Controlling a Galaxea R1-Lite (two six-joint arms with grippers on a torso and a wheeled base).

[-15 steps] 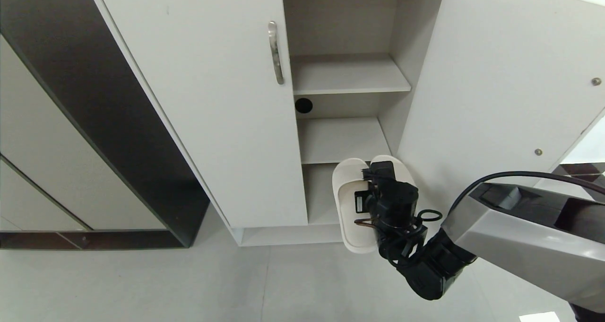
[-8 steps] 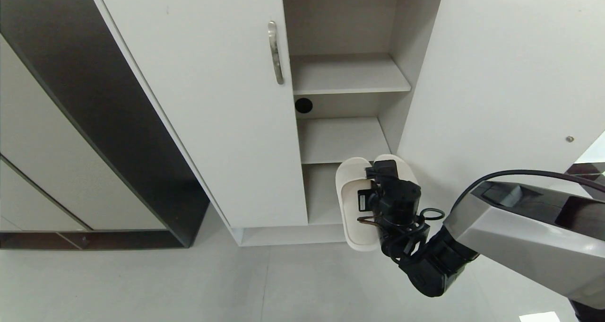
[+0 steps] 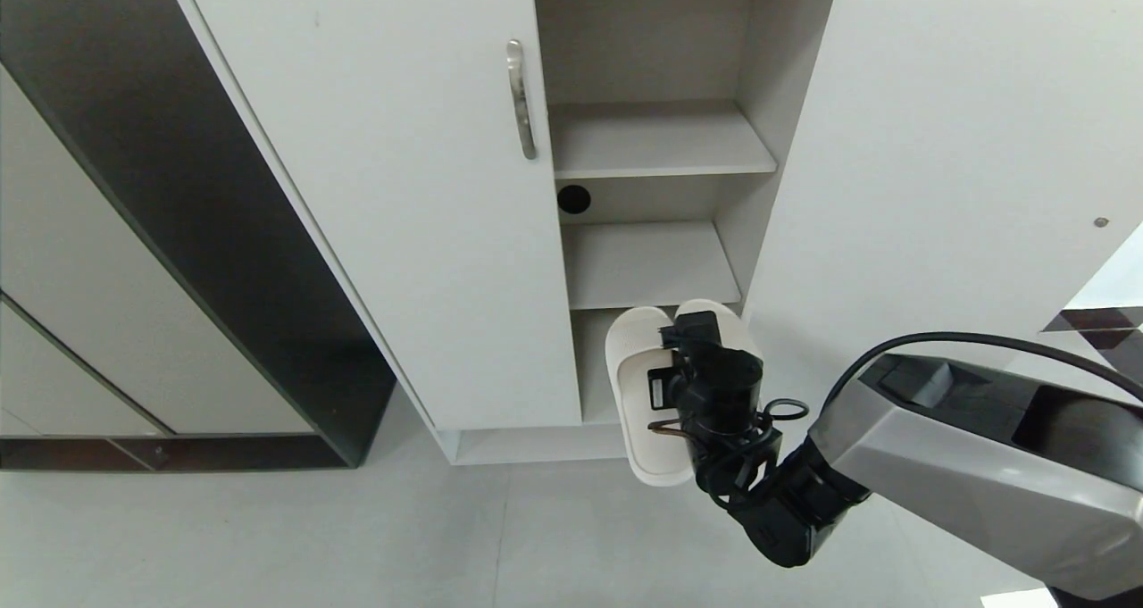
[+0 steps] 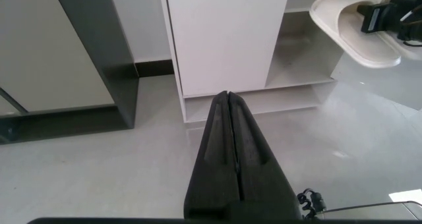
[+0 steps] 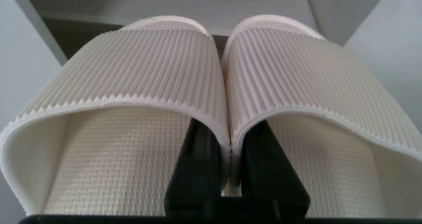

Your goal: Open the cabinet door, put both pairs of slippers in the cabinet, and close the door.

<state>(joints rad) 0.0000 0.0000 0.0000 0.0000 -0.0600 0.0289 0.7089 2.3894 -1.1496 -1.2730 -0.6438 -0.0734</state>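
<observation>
Placing step of the slipper task. The cabinet (image 3: 384, 188) stands with its left door closed and its right door (image 3: 938, 144) swung wide, so the opening step is done. The step in hand is carrying one pair of slippers (image 3: 636, 394) into the cabinet.

The right hand (image 3: 680, 349) holds the white pair just in front of the cabinet's open right half, level with the bottom compartment (image 3: 600, 385) and below the middle shelf (image 3: 643, 264). The toes point into the cabinet and the heels project out over the floor. In the right wrist view, one finger (image 5: 198, 171) sits inside each slipper. The hand is closed on the two inner side walls, pinching the slippers (image 5: 145, 72) together side by side.

The left hand (image 4: 227, 109) hangs low over the floor in front of the cabinet's closed door, with its fingers pressed together and nothing between them.

Next move, as a judgement: the pair should travel straight inward until the heels clear the cabinet's front edge, staying between the central partition and the right side wall. It should then be lowered onto the compartment floor before the right hand spreads and withdraws. The likely risk is a toe catching the edge of the middle shelf above.
</observation>
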